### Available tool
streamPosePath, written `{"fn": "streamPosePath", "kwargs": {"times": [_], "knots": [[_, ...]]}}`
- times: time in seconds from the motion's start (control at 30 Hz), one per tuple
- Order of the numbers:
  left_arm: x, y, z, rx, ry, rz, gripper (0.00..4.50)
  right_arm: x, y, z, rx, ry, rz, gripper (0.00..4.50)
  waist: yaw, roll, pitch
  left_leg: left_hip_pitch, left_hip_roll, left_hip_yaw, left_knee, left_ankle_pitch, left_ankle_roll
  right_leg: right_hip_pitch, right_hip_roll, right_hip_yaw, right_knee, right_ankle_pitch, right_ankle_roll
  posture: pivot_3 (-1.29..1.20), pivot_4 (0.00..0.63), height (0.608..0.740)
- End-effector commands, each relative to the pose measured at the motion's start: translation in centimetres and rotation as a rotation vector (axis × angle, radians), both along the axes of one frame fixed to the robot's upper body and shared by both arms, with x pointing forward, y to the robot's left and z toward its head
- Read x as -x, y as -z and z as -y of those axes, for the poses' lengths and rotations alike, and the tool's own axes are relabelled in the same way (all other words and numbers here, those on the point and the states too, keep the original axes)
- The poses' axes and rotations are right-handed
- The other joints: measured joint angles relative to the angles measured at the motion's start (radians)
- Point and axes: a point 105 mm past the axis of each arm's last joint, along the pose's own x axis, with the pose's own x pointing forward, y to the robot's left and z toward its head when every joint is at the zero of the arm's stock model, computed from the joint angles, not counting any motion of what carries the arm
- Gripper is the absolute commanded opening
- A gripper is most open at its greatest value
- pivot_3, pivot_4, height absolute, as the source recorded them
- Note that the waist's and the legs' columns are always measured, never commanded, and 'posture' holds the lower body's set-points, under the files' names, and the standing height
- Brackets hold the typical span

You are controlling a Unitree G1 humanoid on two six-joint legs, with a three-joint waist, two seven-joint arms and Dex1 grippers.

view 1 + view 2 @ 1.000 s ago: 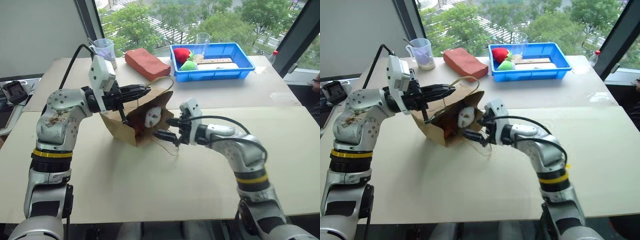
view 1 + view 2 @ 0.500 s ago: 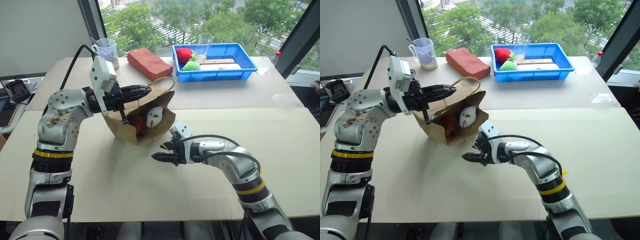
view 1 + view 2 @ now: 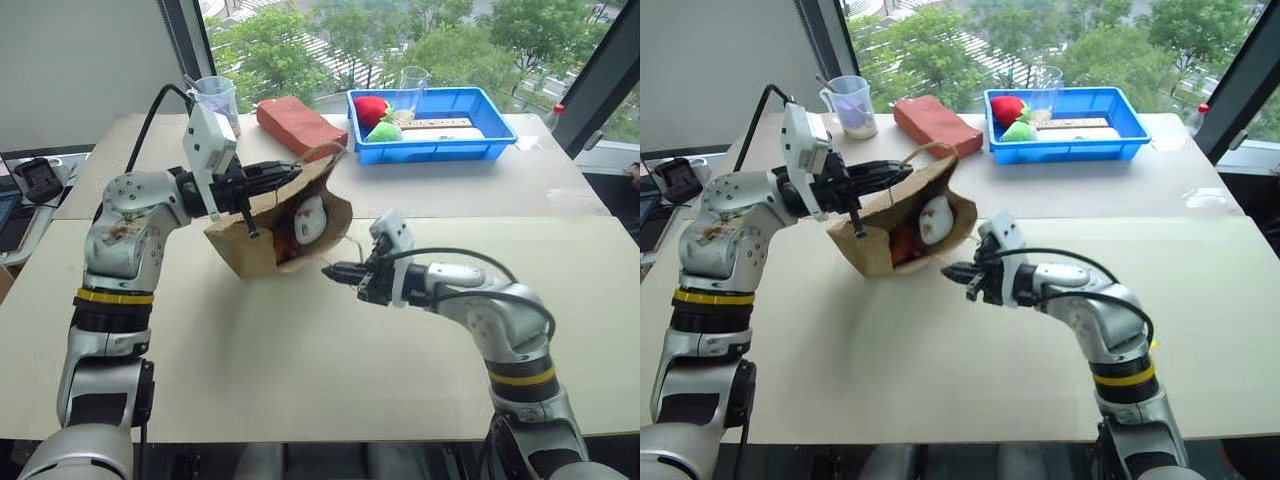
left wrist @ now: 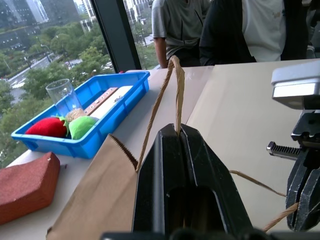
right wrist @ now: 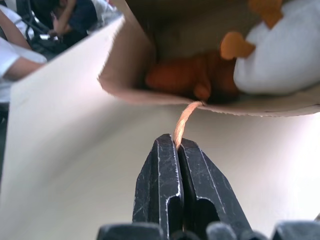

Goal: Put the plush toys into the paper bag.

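Observation:
The brown paper bag (image 3: 245,245) lies tilted on the table with its mouth facing my right arm. My left gripper (image 3: 290,170) is shut on the bag's upper cord handle (image 4: 170,85) and holds the top rim up. My right gripper (image 3: 332,270) is shut on the lower cord handle (image 5: 184,117), just in front of the mouth. Both plush toys are inside the bag. The white toy (image 3: 308,220) with orange feet sits by the opening, and the orange-red furry toy (image 5: 185,77) lies deeper beside it.
At the far table edge stand a blue tray (image 3: 500,140) holding red and green soft items, a reddish brick-shaped block (image 3: 300,125), a plastic cup (image 3: 215,98) and a clear glass (image 3: 412,80). People (image 4: 225,30) stand beyond the table.
My right gripper was open at the bag's mouth beside the white toy. It drew back along the table and shut on the lower handle cord. The left gripper has kept its hold.

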Motion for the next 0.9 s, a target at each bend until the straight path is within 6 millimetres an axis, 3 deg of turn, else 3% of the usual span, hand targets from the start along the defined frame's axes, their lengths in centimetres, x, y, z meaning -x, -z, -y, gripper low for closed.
{"fn": "streamPosePath", "kwargs": {"times": [0.03,0.2,0.27,0.37,0.63,0.9], "knots": [[-1.1,-1.7,0.8,-0.002,0.019,0.070,0.00,1.4,-4.5,-0.1,-0.053,-0.033,0.127,0.03,0.003,0.000,0.000,0.000,0.000,0.000,0.000,0.000,0.000,0.000,0.000,0.000,0.000,0.000,0.000,0.00,0.150,0.740],[-2.7,-3.1,2.9,0.050,0.106,0.058,0.00,2.6,-9.1,-1.2,-0.108,-0.062,0.248,0.03,0.006,0.000,0.000,0.000,0.000,0.000,0.000,0.000,0.000,-0.001,0.000,0.000,0.000,0.000,0.000,0.00,0.150,0.740],[-3.0,-3.3,3.4,0.062,0.139,0.043,0.00,2.8,-9.8,-1.8,-0.119,-0.065,0.265,0.03,0.004,0.000,0.000,-0.001,0.000,0.000,0.000,0.000,0.000,-0.001,0.000,0.000,0.000,0.000,0.000,0.00,0.150,0.740],[-3.1,-2.5,3.4,0.027,0.167,0.010,0.00,2.4,-9.0,-2.6,-0.120,-0.043,0.244,0.03,-0.003,0.000,0.000,-0.001,0.000,0.000,0.000,-0.001,0.001,-0.001,0.000,-0.001,0.000,0.000,0.000,0.00,0.150,0.740],[-1.8,-0.2,3.2,-0.068,0.263,-0.068,0.00,-1.1,-5.6,-3.0,-0.058,0.080,0.218,0.03,-0.020,0.000,0.000,-0.002,0.000,0.000,0.000,-0.001,0.001,-0.002,0.000,0.000,0.001,0.000,0.000,0.00,0.150,0.740],[-0.3,1.2,1.8,-0.101,0.235,-0.133,0.00,-1.2,-4.7,-1.8,0.046,0.032,0.241,0.03,-0.018,0.000,0.000,-0.001,0.000,0.000,0.000,-0.001,0.001,-0.002,0.000,0.000,0.001,0.000,0.000,0.00,0.150,0.740]]}}
